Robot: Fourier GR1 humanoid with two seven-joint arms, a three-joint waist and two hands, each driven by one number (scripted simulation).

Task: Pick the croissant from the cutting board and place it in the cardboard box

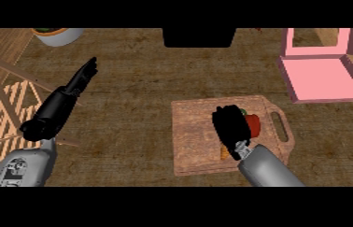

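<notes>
Right hand [229,124] held over cutting board [193,137], grasp cannot be told, croissant's axis hidden beneath, red item [254,125] just beside, pink box [317,79] well apart.

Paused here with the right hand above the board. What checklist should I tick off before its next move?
1. Right hand over the cutting board: ok.
2. Croissant identified: cannot tell. The hand hides the board's middle, and only a red thing and an orange bit show beside it.
3. Right hand's hold on anything: cannot tell.
4. Pink box open, beyond the board to the right: ok.
5. Left hand apart from the board, open, fingers up at the view's left: ok.
</notes>
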